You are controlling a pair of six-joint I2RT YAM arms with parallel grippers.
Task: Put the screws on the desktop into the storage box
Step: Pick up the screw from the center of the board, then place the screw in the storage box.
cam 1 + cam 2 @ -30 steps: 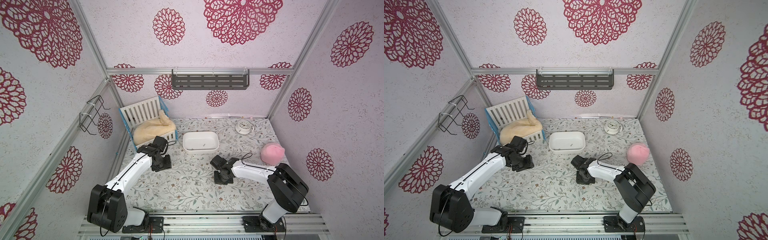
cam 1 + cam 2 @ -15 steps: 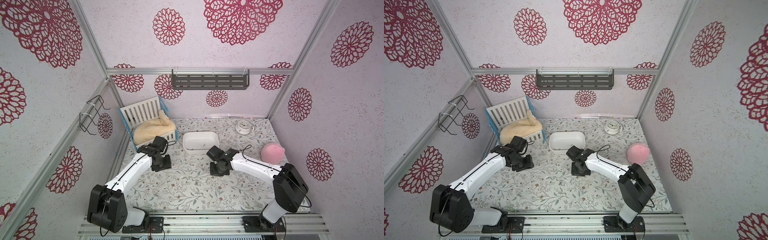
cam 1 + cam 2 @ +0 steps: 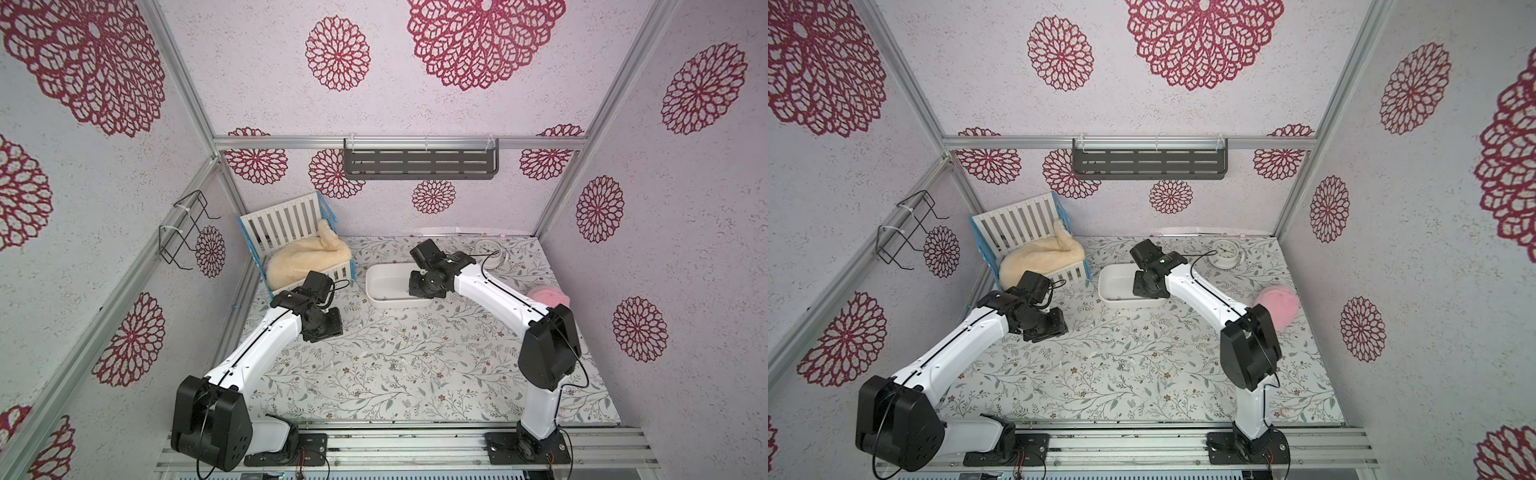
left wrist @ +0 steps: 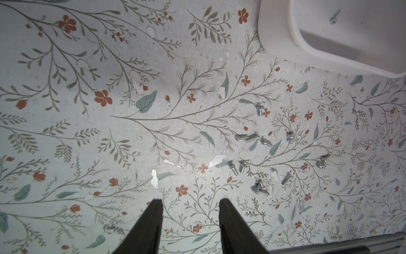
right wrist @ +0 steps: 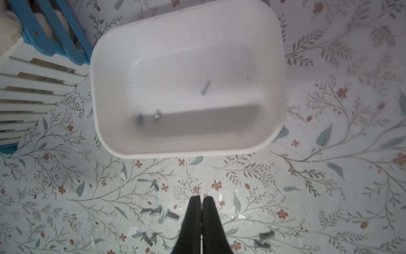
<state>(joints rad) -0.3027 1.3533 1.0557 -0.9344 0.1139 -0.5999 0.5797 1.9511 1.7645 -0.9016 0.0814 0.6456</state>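
Your right gripper (image 5: 201, 198) is staying clenched, with nothing visible between its fingertips. It has just swung from mid-desktop to the storage box (image 5: 109, 88), where 3 screws (image 5: 139, 119) are lying. That probably means a drop-off. Your left gripper (image 4: 191, 199) is hovering, released and empty, above the desktop (image 4: 87, 132), where many screws are waiting.

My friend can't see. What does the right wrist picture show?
A white storage box holding three screws, seen over the shut right end effector. Other screws lie scattered on the flowery desktop; a blue-edged crib stands next to the box.
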